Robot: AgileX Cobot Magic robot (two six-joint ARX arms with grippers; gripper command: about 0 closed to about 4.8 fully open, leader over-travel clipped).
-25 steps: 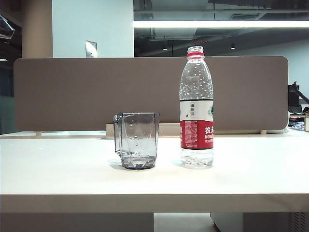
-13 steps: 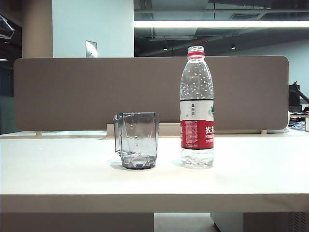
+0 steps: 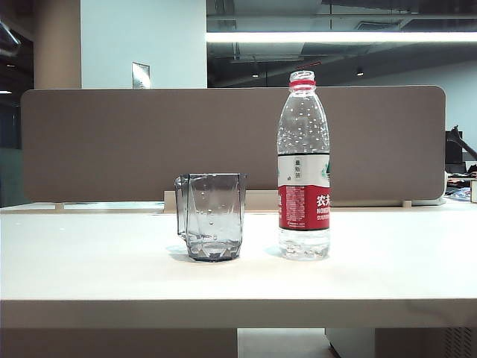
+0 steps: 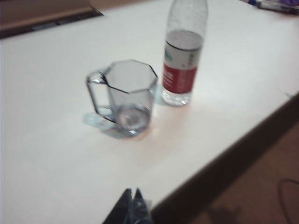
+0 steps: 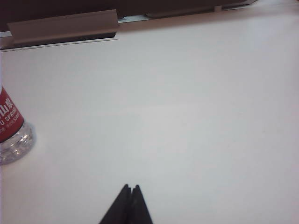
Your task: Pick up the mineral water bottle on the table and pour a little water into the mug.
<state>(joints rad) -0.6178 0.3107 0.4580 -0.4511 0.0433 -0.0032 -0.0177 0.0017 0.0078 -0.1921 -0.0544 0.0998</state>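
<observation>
Tall clear plastic mineral water bottle with red neck ring and white-and-red label (image 3: pixel 303 168) upright on the wide white surface (image 3: pixel 89 261), uncapped, just beside the squat smoky-grey faceted transparent mug (image 3: pixel 212 216), apart from it, mug handle facing away from the bottle. Only a little water (image 3: pixel 304 242) at the bottle's base, droplets on the walls. Left end effector (image 4: pixel 131 205) closed, empty, hovering near the front edge, well short of both items. Right end effector (image 5: pixel 130 203) closed, empty, over bare surface, bottle off to one side. Main risks: approaching with tips shut would push the light, nearly empty bottle over and spill through the open neck; narrow gap to the mug invites a knock on closing in; tall bottle may tip if gripped too high. Brown partition panel (image 3: pixel 112 142) behind, well clear; nothing blocking the approach.
</observation>
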